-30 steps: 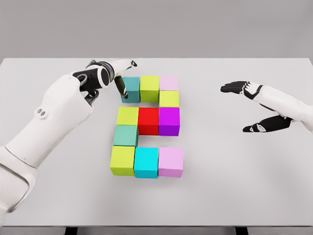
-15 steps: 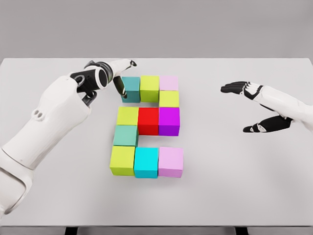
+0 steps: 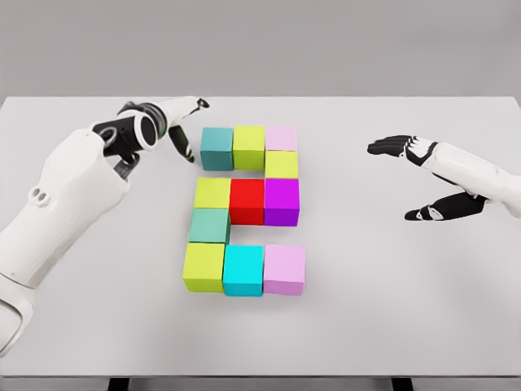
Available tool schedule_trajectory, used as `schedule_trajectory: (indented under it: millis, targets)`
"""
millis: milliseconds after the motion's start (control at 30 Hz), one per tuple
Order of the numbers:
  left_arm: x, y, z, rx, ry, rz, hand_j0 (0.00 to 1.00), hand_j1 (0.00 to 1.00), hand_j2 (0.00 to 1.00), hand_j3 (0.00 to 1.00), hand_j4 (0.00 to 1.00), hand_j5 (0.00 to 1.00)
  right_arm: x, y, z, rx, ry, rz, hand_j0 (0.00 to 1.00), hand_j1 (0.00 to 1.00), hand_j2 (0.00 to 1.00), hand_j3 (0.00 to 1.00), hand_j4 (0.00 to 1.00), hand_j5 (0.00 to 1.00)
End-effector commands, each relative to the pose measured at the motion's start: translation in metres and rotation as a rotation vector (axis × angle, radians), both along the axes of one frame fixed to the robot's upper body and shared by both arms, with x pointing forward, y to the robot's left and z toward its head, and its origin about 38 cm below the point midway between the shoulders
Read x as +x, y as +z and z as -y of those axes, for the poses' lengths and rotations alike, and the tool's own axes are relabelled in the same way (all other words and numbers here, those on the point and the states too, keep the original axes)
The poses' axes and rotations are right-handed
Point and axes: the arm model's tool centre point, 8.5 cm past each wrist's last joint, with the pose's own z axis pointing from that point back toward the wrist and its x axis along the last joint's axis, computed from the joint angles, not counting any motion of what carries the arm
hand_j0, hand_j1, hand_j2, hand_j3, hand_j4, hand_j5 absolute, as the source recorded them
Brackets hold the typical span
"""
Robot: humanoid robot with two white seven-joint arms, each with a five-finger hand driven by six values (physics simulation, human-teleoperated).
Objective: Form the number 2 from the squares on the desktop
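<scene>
Table: the wide white table (image 3: 407, 326) carries everything; the cubes sit in its middle, a little toward the far edge.
Cube figure: eleven coloured cubes lie packed edge to edge and already read as a 2, from the teal cube (image 3: 216, 147) at the top-left end to the pale pink cube (image 3: 284, 270) at the bottom-right end.
Left hand: the white left hand (image 3: 175, 122) hangs near the far edge, just beside the teal cube and apart from it; its dark fingers (image 3: 181, 145) point down, loosely spread, holding nothing.
Right hand: the white right hand (image 3: 427, 183) hovers well apart toward the right edge, fingers spread, empty.
Risk: a sideways sweep of the left fingers could clip the teal cube and skew the top row; judged otherwise almost finished.
</scene>
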Motion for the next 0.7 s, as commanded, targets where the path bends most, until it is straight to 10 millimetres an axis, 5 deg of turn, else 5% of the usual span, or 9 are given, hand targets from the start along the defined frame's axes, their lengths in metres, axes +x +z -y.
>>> schedule_trajectory:
  millis: [0,100,200,300,433,533,667]
  targets:
    - [0.001,0.004,-0.009,0.007,0.010,0.010,1.00,1.00,1.00,1.00,1.00,1.00,0.000,0.000,0.000,0.009,-0.001,-0.003,1.00,1.00,1.00,1.00,1.00,1.00]
    - [-0.005,0.012,-0.025,-0.001,0.015,0.034,1.00,1.00,1.00,1.00,1.00,1.00,0.000,0.000,0.000,0.007,-0.001,-0.003,1.00,1.00,1.00,1.00,1.00,1.00]
    - [-0.021,0.037,-0.080,-0.072,0.047,0.045,1.00,1.00,1.00,1.00,1.00,1.00,0.000,0.000,0.000,0.007,-0.001,-0.003,1.00,1.00,1.00,1.00,1.00,1.00]
    - [-0.033,0.070,-0.118,-0.106,-0.260,0.156,1.00,1.00,1.00,1.00,1.00,1.00,0.000,0.000,0.000,0.007,-0.001,-0.003,1.00,1.00,1.00,1.00,1.00,1.00]
    - [-0.081,0.088,-0.154,-0.183,-0.743,0.309,1.00,1.00,1.00,1.00,1.00,1.00,0.000,0.000,-0.001,0.003,-0.001,-0.001,1.00,1.00,1.00,1.00,1.00,1.00]
    - [-0.088,0.080,-0.192,-0.376,-0.694,0.326,1.00,1.00,1.00,1.00,1.00,1.00,0.000,-0.001,-0.001,0.000,-0.001,0.000,1.00,1.00,1.00,1.00,1.00,1.00]
    - [-0.100,0.042,-0.219,-0.472,-0.583,0.276,1.00,1.00,1.00,1.00,1.00,1.00,0.000,-0.001,-0.001,0.000,-0.001,0.000,1.00,1.00,1.00,1.00,1.00,1.00]
